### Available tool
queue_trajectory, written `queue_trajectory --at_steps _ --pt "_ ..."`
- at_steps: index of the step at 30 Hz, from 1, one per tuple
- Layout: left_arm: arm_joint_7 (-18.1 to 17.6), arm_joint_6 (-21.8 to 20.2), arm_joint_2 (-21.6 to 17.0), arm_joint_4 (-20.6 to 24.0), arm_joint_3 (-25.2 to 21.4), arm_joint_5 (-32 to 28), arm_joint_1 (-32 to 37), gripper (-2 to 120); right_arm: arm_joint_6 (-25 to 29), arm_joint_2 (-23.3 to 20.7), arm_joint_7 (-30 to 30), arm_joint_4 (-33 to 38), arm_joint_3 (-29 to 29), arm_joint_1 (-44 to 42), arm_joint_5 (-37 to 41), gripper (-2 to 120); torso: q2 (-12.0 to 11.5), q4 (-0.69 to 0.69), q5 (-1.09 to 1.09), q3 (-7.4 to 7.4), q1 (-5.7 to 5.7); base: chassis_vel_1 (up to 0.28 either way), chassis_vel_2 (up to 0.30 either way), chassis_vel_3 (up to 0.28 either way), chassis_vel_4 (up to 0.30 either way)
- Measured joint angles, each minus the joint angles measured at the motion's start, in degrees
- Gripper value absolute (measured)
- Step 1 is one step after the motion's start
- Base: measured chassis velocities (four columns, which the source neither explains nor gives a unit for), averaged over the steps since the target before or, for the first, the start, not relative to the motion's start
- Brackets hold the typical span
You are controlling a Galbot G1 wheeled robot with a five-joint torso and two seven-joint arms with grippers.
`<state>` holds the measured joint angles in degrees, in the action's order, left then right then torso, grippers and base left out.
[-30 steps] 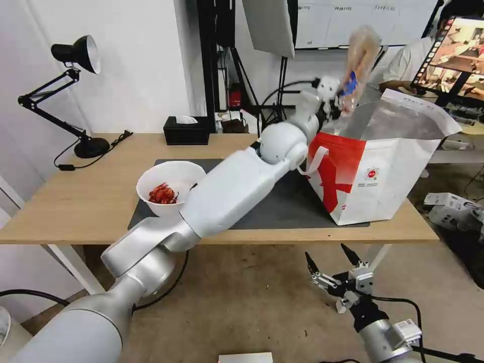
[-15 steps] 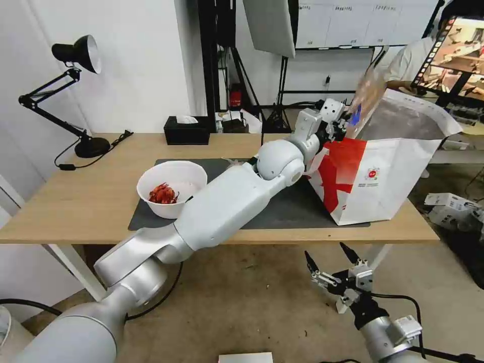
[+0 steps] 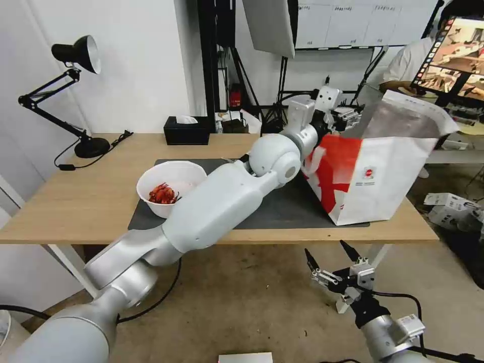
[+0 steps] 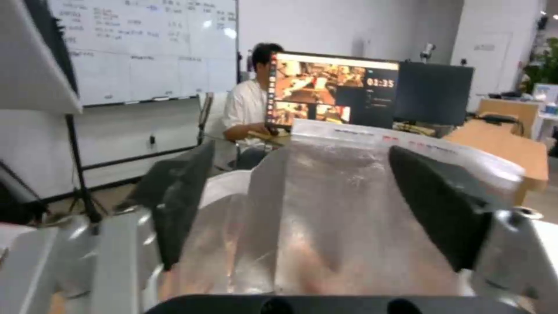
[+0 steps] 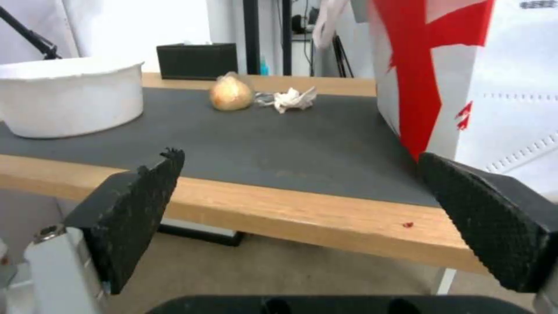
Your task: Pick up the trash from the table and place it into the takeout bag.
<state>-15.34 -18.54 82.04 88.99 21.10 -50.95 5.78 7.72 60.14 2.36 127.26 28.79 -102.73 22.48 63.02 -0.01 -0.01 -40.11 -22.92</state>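
The left arm stretches from the lower left of the head view up toward the upper right, and its left tool (image 3: 350, 115) sits at the near rim of the takeout bag (image 3: 383, 176), at the bag's open mouth. In the left wrist view the two dark fingers (image 4: 180, 205) stand wide apart with nothing between them, so this tool is released; past them lies the silver foil lining of the bag (image 4: 343, 205). The bag stands on the right part of the worktop (image 3: 80, 201), its base on the right end of the dark grey mat (image 3: 282, 206), red panel facing the arm and white strap hanging at its left side. The white round bowl (image 3: 174, 194) with red crayfish shells (image 3: 162, 194) rests on the left end of the mat, just left of the arm's forearm. In the right wrist view the knotted clear bag of yellowish lump (image 5: 231, 93) and the crumpled white tissue (image 5: 294, 99) lie close together on the mat, between the bowl (image 5: 69, 102) and the bag (image 5: 465, 78). The right tool (image 3: 335, 269) hangs low in the lower right of the head view, below the worktop edge, its fingers (image 5: 130, 213) spread apart and gripping nothing. A black tissue box (image 3: 186, 131) sits at the back of the worktop, and a black desk lamp (image 3: 75, 96) stands at its far left.
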Motion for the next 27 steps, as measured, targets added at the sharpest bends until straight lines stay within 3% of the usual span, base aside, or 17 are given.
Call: queue_trajectory --at_steps 2,4,8,9,13,15,17,18,21,22,26,27 --pt "-0.78 -0.31 -0.92 1.24 -0.55 -0.33 0.60 91 -0.01 0.06 0.01 0.12 0.05 -0.09 0.00 100 0.00 0.00 0.00 0.00 0.00 0.000 0.000 0.000 0.000" --pt "-2.16 -1.25 -4.63 4.92 -2.03 -0.77 3.08 99 -0.02 0.15 0.19 0.36 0.32 -0.23 0.00 100 0.00 0.00 -0.01 0.00 0.00 0.000 0.000 0.000 0.000" --pt "-2.35 -1.48 -10.92 10.81 -4.49 0.43 7.86 100 0.46 0.12 0.67 0.43 0.53 -0.12 0.06 100 0.00 0.02 -0.02 0.00 0.00 0.000 0.000 0.000 0.000" --pt "-2.35 -1.48 -10.92 10.81 -4.49 0.43 7.86 100 0.46 0.12 0.67 0.43 0.53 -0.12 0.06 100 0.00 0.02 -0.02 0.00 0.00 0.000 0.000 0.000 0.000" --pt "-1.07 -1.09 -18.54 19.18 -10.29 6.80 18.54 100 1.50 0.37 1.01 0.44 0.12 0.15 0.11 100 0.01 0.01 -0.02 0.01 0.00 0.000 0.000 0.000 0.000" --pt "-0.97 -0.90 -19.57 20.38 -11.68 8.01 21.02 100 1.55 0.42 1.03 0.45 -0.02 0.20 0.08 100 0.01 0.01 -0.02 0.00 0.00 0.000 0.000 0.000 0.000" --pt "0.16 -0.02 -22.31 24.71 -17.28 13.45 29.53 100 1.59 0.50 1.04 0.46 -0.28 0.46 -0.11 100 0.00 0.01 -0.03 0.00 0.00 0.000 0.000 0.000 0.000" --pt "0.16 -0.02 -22.31 24.71 -17.28 13.45 29.53 100 1.59 0.50 1.04 0.46 -0.28 0.46 -0.11 100 0.00 0.01 -0.03 0.00 0.00 0.000 0.000 0.000 0.000" --pt "0.82 0.84 -24.96 30.53 -25.17 17.80 41.26 100 1.62 0.52 1.04 0.43 -0.33 0.70 -0.34 100 0.01 0.01 -0.03 0.01 0.00 0.000 0.000 0.000 0.000" --pt "0.82 0.84 -24.96 30.53 -25.17 17.80 41.26 100 1.62 0.52 1.04 0.43 -0.33 0.70 -0.34 100 0.01 0.01 -0.03 0.01 0.00 0.000 0.000 0.000 0.000" --pt "0.80 2.59 -27.10 36.91 -34.06 21.67 56.76 100 2.43 2.20 0.96 0.55 0.20 0.21 -1.06 100 0.01 0.00 0.01 0.01 0.00 0.000 0.000 0.000 0.000" --pt "0.80 2.59 -27.10 36.91 -34.06 21.67 56.76 100 2.43 2.20 0.96 0.55 0.20 0.21 -1.06 100 0.01 0.00 0.01 0.01 0.00 0.000 0.000 0.000 0.000"
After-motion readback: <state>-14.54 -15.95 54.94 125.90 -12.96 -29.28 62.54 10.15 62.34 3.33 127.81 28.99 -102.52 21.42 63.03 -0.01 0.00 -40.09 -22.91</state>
